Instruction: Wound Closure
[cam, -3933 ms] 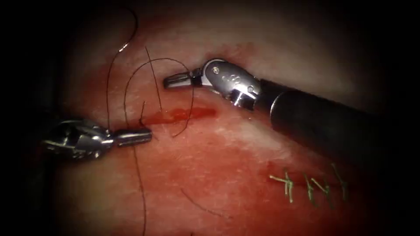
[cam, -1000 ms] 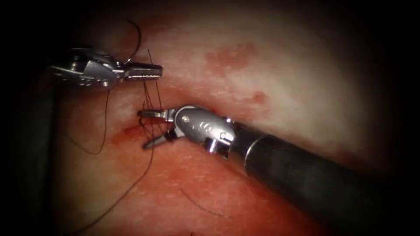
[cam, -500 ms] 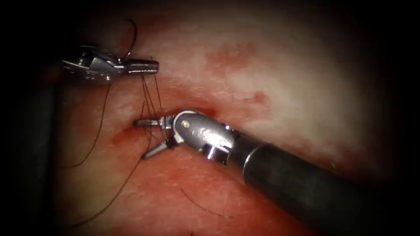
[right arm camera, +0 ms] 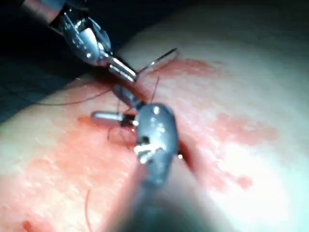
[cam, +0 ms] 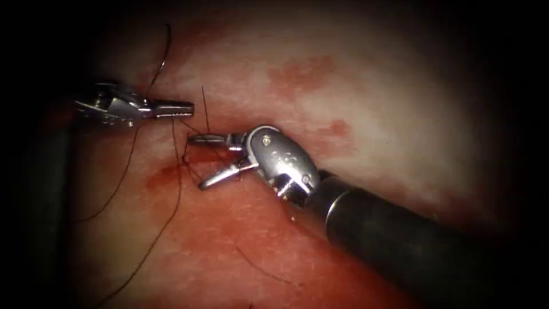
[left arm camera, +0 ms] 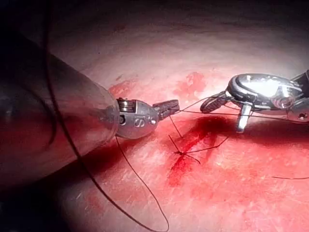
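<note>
The thread (cam: 178, 171) is seen rising from the knot at the cut (cam: 189, 163), where red fluid (cam: 166, 171) is pooled, up and leftward to the left tool (cam: 182, 106), whose jaws are clamped on it; the taut strands run steeply between knot and tip. The right tool (cam: 200, 161) is set just right of the knot, its jaws spread wide around the strands, nothing held. The needle cannot be made out. A loose thread end (cam: 266, 273) is left lying on the tissue (cam: 354, 114) below.

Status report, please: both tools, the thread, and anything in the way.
Left tool shut on thread. Right tool open, jaws straddling the strands at the cut. Needle not made out. Nothing in the way.
</note>
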`<state>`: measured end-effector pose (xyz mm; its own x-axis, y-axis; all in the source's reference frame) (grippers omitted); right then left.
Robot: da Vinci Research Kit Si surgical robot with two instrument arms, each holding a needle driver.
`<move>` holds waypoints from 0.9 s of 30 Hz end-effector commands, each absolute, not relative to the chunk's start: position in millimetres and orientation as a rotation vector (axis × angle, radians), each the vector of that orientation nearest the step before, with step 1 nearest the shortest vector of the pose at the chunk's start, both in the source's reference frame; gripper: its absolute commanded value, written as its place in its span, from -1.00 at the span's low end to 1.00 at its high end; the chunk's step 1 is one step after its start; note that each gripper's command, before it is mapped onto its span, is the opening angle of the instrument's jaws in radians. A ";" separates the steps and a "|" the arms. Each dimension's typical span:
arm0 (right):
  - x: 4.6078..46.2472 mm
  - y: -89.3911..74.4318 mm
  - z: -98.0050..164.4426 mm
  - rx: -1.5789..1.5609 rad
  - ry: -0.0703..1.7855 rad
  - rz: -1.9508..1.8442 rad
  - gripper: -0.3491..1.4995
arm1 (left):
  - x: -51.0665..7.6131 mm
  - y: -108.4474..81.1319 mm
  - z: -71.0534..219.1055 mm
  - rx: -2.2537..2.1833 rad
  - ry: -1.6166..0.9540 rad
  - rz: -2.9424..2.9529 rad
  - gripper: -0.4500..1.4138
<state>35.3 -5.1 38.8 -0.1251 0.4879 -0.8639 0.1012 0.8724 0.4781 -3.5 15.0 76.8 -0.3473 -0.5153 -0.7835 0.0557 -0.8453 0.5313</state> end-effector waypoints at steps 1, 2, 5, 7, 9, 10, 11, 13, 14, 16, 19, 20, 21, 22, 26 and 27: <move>36.4 -5.1 39.0 0.479 1.696 0.342 0.38 | -4.1 15.4 77.7 1.535 -0.598 -2.244 -1.00; 36.5 -5.2 38.9 0.490 1.703 0.342 0.38 | -4.1 15.4 77.9 1.535 -0.600 -2.243 -1.00; 36.4 -5.4 38.7 0.505 1.714 0.348 0.38 | -4.2 15.3 78.5 1.545 -0.593 -2.252 -1.00; 36.3 -5.4 38.6 0.511 1.720 0.353 0.38 | -4.3 15.0 78.9 1.547 -0.598 -2.254 -1.00; 36.3 -5.3 38.7 0.509 1.725 0.356 0.36 | -4.5 14.7 79.3 1.551 -0.597 -2.262 -1.00; 36.3 -5.2 38.8 0.505 1.721 0.360 0.36 | -4.6 14.5 79.5 1.553 -0.596 -2.265 -1.00; 36.3 -5.2 38.8 0.502 1.726 0.364 0.36 | -4.7 14.2 79.7 1.554 -0.596 -2.268 -1.00; 36.3 -4.9 39.1 0.488 1.728 0.382 0.36 | -4.9 13.7 80.0 1.552 -0.599 -2.271 -1.00; 36.3 -4.7 39.2 0.478 1.729 0.395 0.36 | -5.0 13.3 80.1 1.553 -0.600 -2.275 -1.00; 36.1 -4.3 39.5 0.463 1.732 0.414 0.36 | -5.4 12.5 80.2 1.551 -0.604 -2.279 -1.00; 36.0 -3.5 39.9 0.442 1.741 0.454 0.33 | -5.9 11.3 80.3 1.548 -0.616 -2.282 -1.00; 35.9 -3.2 40.1 0.436 1.739 0.474 0.31 | -6.1 10.6 80.3 1.543 -0.607 -2.285 -1.00; 35.9 -3.1 40.2 0.429 1.740 0.483 0.29 | -6.3 10.1 80.3 1.536 -0.605 -2.284 -1.00; 35.9 -2.9 40.3 0.422 1.737 0.492 0.25 | -6.5 9.6 80.3 1.527 -0.599 -2.284 -1.00; 36.0 -2.3 40.9 0.399 1.695 0.564 0.16 | -7.6 7.6 79.5 1.525 -0.591 -2.299 -1.00; 36.1 -2.2 41.1 0.394 1.686 0.578 0.14 | -7.9 7.4 79.1 1.526 -0.591 -2.298 -1.00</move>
